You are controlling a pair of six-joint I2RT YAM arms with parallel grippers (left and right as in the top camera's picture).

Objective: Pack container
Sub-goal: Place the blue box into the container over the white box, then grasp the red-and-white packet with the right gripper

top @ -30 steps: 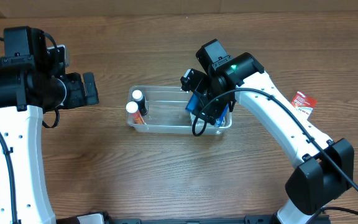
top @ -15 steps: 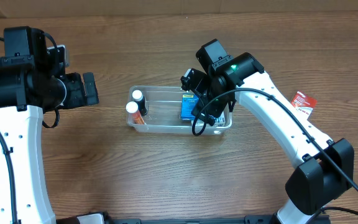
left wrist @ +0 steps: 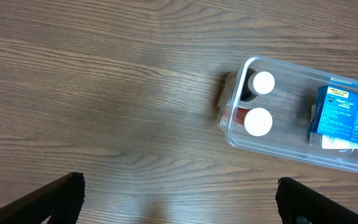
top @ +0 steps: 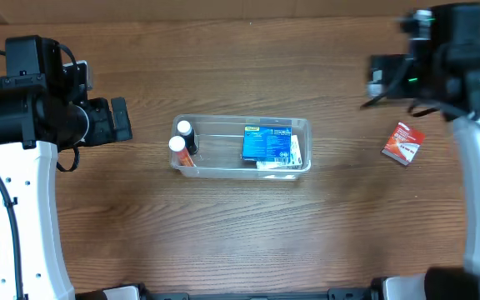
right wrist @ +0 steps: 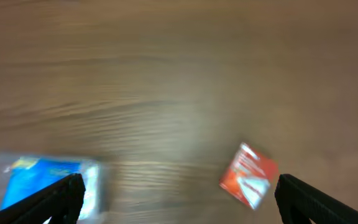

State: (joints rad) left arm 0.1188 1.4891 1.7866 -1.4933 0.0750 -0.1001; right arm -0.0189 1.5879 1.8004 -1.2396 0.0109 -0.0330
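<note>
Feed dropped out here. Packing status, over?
Left gripper, right gripper open, empty. Container holds white-capped bottles, blue box. Red packet outside it, right arm's side. Nothing in the way.

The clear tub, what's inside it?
The container holds two white-capped bottles at its left end and a blue box at the right. Something white pokes out from under the box; the rest of it is covered.

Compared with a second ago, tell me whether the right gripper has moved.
Yes. In the overhead view the right gripper has left the container, swinging right and toward the top edge, now up and left of the red packet.
</note>
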